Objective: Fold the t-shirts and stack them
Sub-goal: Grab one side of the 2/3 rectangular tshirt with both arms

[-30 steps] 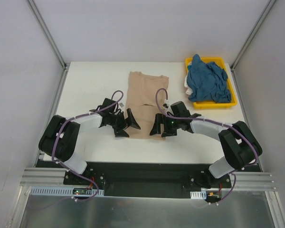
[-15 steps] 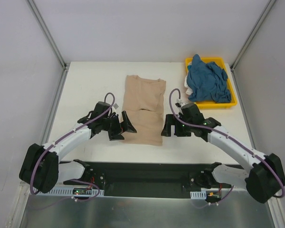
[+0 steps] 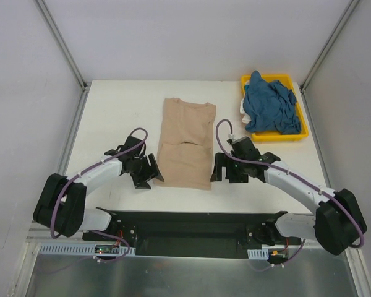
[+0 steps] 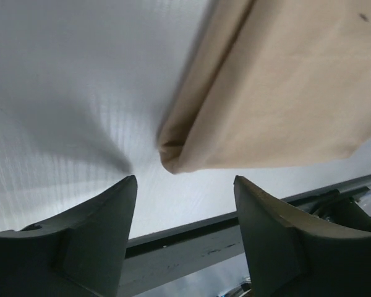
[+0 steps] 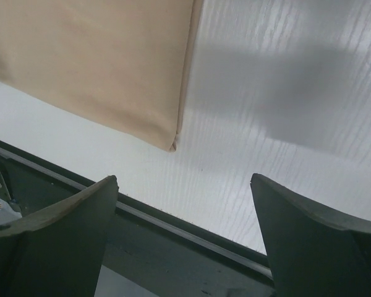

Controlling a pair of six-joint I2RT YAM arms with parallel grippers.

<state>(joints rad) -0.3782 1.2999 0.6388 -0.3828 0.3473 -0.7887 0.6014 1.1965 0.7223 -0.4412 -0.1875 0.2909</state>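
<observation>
A tan t-shirt (image 3: 185, 142) lies flat mid-table, folded into a long narrow strip. Its near left corner (image 4: 173, 162) shows just beyond my left gripper (image 4: 185, 180), which is open, holds nothing, and sits on the table to the left of that corner (image 3: 148, 175). My right gripper (image 3: 226, 171) is low beside the shirt's near right corner. In the right wrist view that gripper (image 5: 184, 179) is wide open and holds nothing, with the shirt (image 5: 99, 62) off to the upper left. A teal-blue t-shirt (image 3: 269, 106) lies crumpled in the yellow tray.
The yellow tray (image 3: 303, 132) stands at the back right corner, with a bit of white cloth (image 3: 243, 111) under the teal shirt. The table's near edge with its dark rail (image 5: 173, 229) runs just in front of both grippers. Grey walls close the sides.
Both grippers have left the shirt's near end and moved out to either side of it. The shirt has settled flat. The left jaws have narrowed slightly.
</observation>
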